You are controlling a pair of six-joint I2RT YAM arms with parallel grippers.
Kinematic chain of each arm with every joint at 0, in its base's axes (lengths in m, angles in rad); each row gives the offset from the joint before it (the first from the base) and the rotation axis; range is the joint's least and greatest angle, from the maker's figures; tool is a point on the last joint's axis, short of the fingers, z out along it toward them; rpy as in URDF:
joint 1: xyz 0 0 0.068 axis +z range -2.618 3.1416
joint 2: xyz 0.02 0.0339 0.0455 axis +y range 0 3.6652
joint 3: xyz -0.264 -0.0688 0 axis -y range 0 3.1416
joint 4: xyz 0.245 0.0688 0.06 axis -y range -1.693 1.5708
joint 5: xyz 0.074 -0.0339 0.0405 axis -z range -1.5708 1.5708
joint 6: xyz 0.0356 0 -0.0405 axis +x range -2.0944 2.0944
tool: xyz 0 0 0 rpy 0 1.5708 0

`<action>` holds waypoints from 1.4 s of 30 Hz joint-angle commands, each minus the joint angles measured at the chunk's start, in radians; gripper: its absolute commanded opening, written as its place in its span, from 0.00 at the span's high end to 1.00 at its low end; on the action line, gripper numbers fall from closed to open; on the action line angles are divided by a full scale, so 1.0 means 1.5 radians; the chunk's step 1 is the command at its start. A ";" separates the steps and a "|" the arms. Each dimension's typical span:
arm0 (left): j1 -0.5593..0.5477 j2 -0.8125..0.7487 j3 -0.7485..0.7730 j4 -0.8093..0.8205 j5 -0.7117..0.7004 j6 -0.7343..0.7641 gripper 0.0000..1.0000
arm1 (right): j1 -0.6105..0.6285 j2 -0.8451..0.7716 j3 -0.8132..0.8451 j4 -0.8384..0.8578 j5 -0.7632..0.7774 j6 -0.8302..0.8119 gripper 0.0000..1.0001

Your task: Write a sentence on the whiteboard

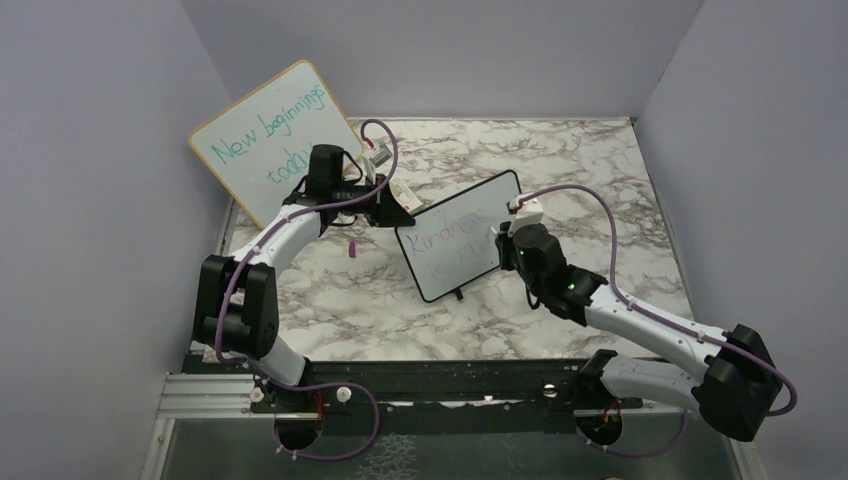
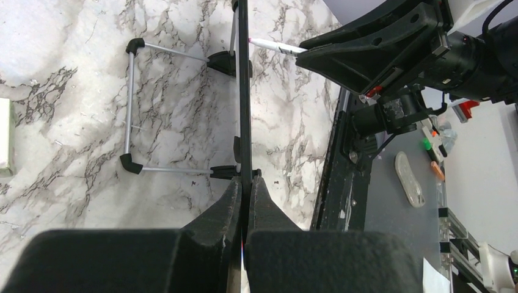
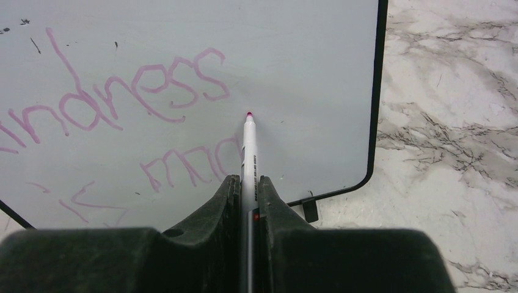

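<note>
From above, the whiteboard (image 1: pixel 470 215) stands tilted near the middle of the marble surface (image 1: pixel 600 170). The left tool (image 1: pixel 400 213) meets its left edge, and the right tool (image 1: pixel 503 245) sits at its right half, beside the pink sentence (image 1: pixel 445 240). A larger board (image 1: pixel 270 140) with teal writing leans at the far left. A small pink piece (image 1: pixel 352 250) lies just left of the whiteboard.

At the left wrist, the whiteboard is seen edge-on as a thin black line, with the left tool pinched tight on its frame. A wire stand (image 2: pixel 130 104) shows behind it, hidden from above. A white marker (image 2: pixel 275 45) meets the board's face.

At the right wrist, the right tool is clamped narrowly on the marker, whose pink tip sits just below the last "s" of "Kindness". The second line is partly hidden behind it. One black foot (image 3: pixel 310 209) shows under the board's corner.
</note>
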 commanded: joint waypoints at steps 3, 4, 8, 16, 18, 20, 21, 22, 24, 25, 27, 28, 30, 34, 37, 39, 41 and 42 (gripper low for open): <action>-0.009 0.028 -0.009 -0.051 -0.041 0.027 1.00 | -0.002 -0.034 -0.004 -0.006 0.002 0.011 1.00; -0.009 0.028 -0.009 -0.051 -0.042 0.027 1.00 | -0.002 -0.042 -0.008 -0.006 0.007 0.012 1.00; -0.009 0.028 -0.009 -0.051 -0.045 0.026 1.00 | -0.002 -0.064 -0.016 -0.029 0.018 0.013 1.00; -0.009 0.028 -0.009 -0.050 -0.044 0.027 1.00 | -0.002 -0.056 -0.026 -0.038 0.007 0.024 1.00; -0.009 0.028 -0.010 -0.051 -0.044 0.027 1.00 | -0.002 -0.049 -0.025 -0.038 0.002 0.025 1.00; -0.009 0.029 -0.009 -0.051 -0.043 0.027 1.00 | -0.002 -0.045 -0.025 -0.037 0.001 0.025 1.00; -0.009 0.029 -0.009 -0.051 -0.043 0.027 1.00 | -0.002 -0.044 -0.025 -0.035 0.001 0.025 1.00; -0.009 0.030 -0.009 -0.051 -0.042 0.027 1.00 | -0.002 -0.043 -0.025 -0.034 0.001 0.025 1.00; -0.009 0.029 -0.009 -0.050 -0.041 0.027 1.00 | -0.002 -0.040 -0.024 -0.029 0.000 0.024 1.00; -0.009 0.029 -0.009 -0.050 -0.041 0.027 1.00 | -0.002 -0.037 -0.023 -0.028 -0.001 0.024 1.00; -0.009 0.029 -0.009 -0.050 -0.040 0.027 1.00 | -0.002 -0.032 -0.022 -0.025 -0.003 0.024 1.00; -0.009 0.029 -0.009 -0.050 -0.039 0.027 1.00 | -0.002 -0.030 -0.022 -0.021 -0.003 0.023 1.00; -0.009 0.028 -0.009 -0.050 -0.039 0.028 1.00 | -0.002 -0.024 -0.020 -0.017 -0.007 0.022 1.00; -0.009 0.028 -0.009 -0.051 -0.037 0.029 1.00 | -0.002 -0.013 -0.018 -0.014 -0.007 0.021 1.00; -0.009 0.028 -0.009 -0.050 -0.035 0.029 1.00 | -0.002 -0.003 -0.017 -0.014 -0.007 0.021 1.00; -0.009 0.028 -0.009 -0.051 -0.035 0.030 1.00 | -0.003 0.002 -0.016 -0.020 -0.009 0.023 1.00; -0.009 0.028 -0.009 -0.050 -0.035 0.030 1.00 | -0.002 0.005 -0.016 -0.031 -0.009 0.031 1.00; -0.009 0.027 -0.009 -0.050 -0.035 0.030 1.00 | -0.002 0.006 -0.016 -0.039 -0.009 0.034 1.00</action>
